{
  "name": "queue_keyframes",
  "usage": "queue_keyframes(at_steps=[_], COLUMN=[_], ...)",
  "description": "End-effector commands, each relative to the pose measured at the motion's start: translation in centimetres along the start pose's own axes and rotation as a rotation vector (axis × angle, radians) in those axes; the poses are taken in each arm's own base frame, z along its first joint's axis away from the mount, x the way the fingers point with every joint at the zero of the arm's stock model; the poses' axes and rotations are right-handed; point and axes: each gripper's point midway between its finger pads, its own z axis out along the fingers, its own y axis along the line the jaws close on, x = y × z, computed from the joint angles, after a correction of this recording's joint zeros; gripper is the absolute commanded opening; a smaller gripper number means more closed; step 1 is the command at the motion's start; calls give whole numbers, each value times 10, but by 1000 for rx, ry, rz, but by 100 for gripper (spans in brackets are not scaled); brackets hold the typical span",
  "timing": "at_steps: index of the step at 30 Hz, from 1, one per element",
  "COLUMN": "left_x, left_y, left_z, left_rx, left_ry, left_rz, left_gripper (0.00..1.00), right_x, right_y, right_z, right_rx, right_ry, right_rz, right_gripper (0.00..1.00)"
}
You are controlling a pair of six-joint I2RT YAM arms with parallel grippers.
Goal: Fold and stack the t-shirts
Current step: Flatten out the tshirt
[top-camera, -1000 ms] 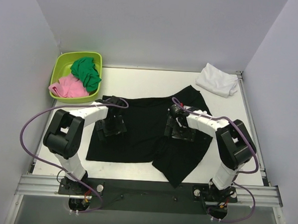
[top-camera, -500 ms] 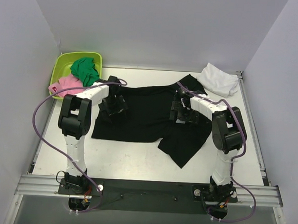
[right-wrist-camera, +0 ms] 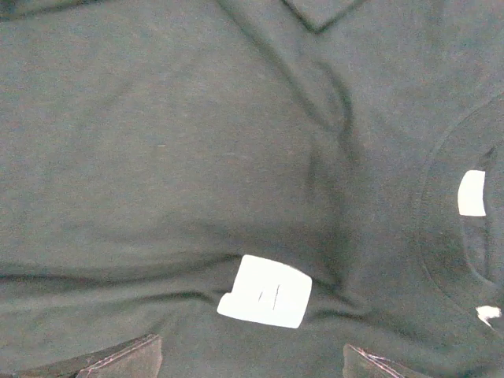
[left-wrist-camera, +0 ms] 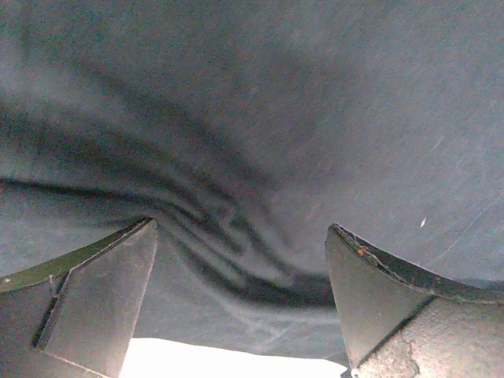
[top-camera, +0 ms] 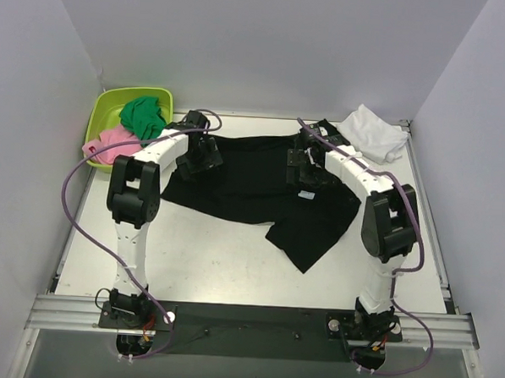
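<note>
Black t-shirt [top-camera: 251,179] beneath wide-open, empty left hand [top-camera: 197,157] and right hand [top-camera: 308,170]; green cloth [top-camera: 144,117], pink cloth [top-camera: 103,146] in lime tub [top-camera: 95,118].

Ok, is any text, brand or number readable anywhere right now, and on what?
Nothing can be read in any view.
White label on the black t-shirt: faint dark marks, too blurred to read.
Smaller white tag at its neckline: no legible print.
Lime-green tub and white t-shirt: no markings visible.

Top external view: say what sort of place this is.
Probably a robot-lab test booth: plain walls around a white table, two arms bolted to a metal rail, a black t-shirt spread out.
</note>
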Motion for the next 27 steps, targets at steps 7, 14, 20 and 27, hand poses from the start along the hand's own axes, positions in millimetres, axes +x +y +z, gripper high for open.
queue_keyframes(at_steps=[7,14,20,27], left_x=[-5,13,24,28], left_y=[60,132,155,156], left_z=[-106,-109,-93,-72], left_rx=[-20,-32,-59,-55], left_ry=[-192,-187,-139,-111], left_rz=[-53,-216,-243,-246], left_gripper=[97,97,97,91], right_x=[47,93,111,125], right_y=[9,13,16,14], right_z=[-107,-111,-118,-119], right_rx=[29,19,-3,-12], right_ry=[-187,-197,-221,-219], right_rz=[-118,-141,-147,-150], right_gripper=[100,100,100,100])
